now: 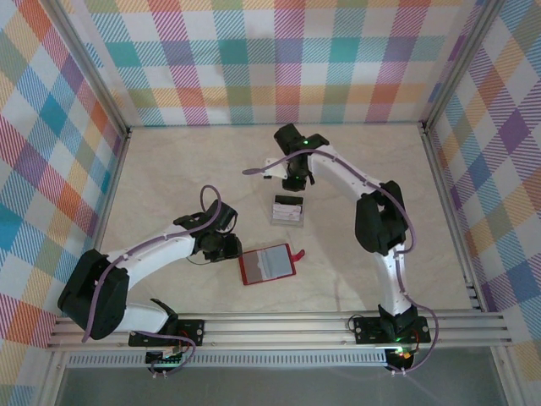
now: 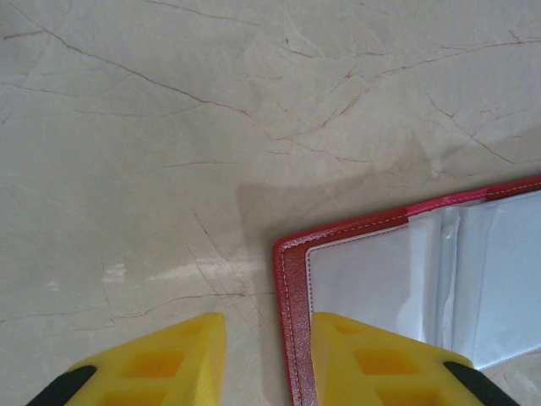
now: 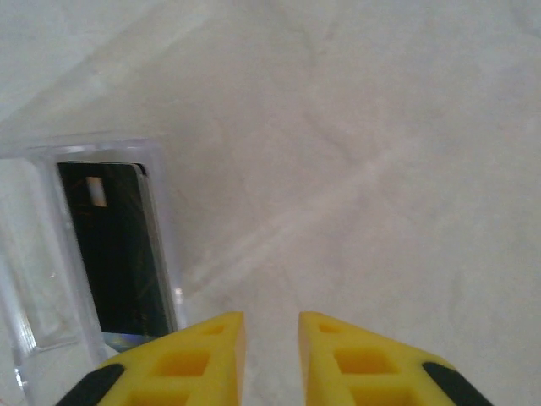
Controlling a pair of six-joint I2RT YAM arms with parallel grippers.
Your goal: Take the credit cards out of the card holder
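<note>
— Overhead first: where's your card holder?
— Lower centre, lying open on the pale marbled bench, with a red rim around a grey inside. The credit cards sit just above it, not touching. Plaid walls ring you.
— Left wrist?
— Your left gripper is spread at the bottom edge, with the holder's red edge between its fingers.
— Right wrist?
— Your right gripper is narrowly parted and holds nothing. The credit cards show dark in a clear tray at left.
</note>
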